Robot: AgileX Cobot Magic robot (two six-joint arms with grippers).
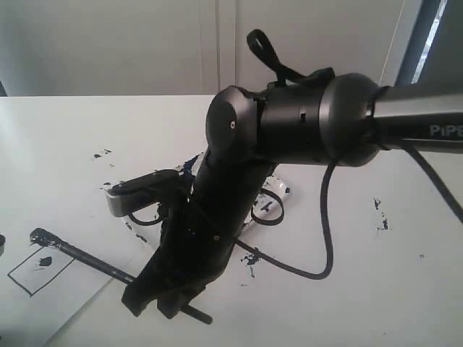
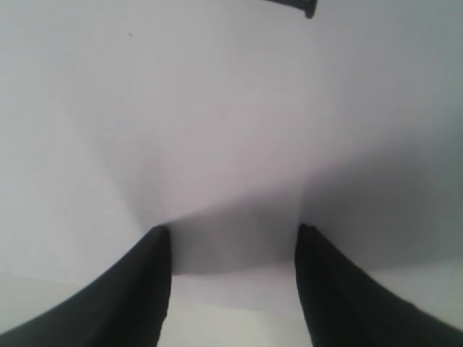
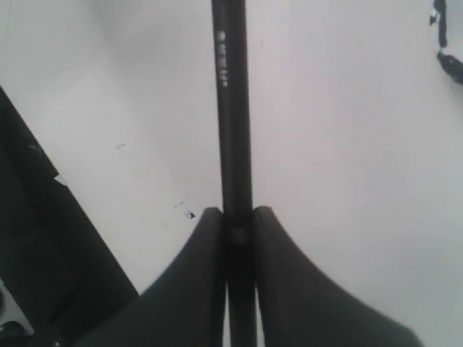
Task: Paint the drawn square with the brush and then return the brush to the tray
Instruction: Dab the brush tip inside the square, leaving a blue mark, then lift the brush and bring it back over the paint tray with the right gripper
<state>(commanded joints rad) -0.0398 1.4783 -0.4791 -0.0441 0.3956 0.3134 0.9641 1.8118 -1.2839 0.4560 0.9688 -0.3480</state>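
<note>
**Mia:** What is the robot doing now?

**Tom:** I think it is on the step of returning the brush to the tray. The right pincer is squeezed tight on the long thin black brush. It holds the stick near the back end, far from the dark tip.

**Mia:** Where is the tip?

**Tom:** It is right by the top corner of the small square drawn in a thin black line on the white paper sheet. I cannot tell if it touches the paper.

**Mia:** Is the square painted?

**Tom:** Hardly. It is white inside, with one little dark blot.

**Mia:** So what comes next?

**Tom:** I think the brush has to go back to the tray and be let go. It should not slip over the edge.

**Mia:** And the other pincer?

**Tom:** The left pincer has its two fingers apart, with nothing between them.

**Mia:** Where is the tray?

**Tom:** The clear plastic tray smeared with blue-black paint is mostly hidden behind the big dark arm. It is well apart from the square. The brush goes back there at the end.
</note>
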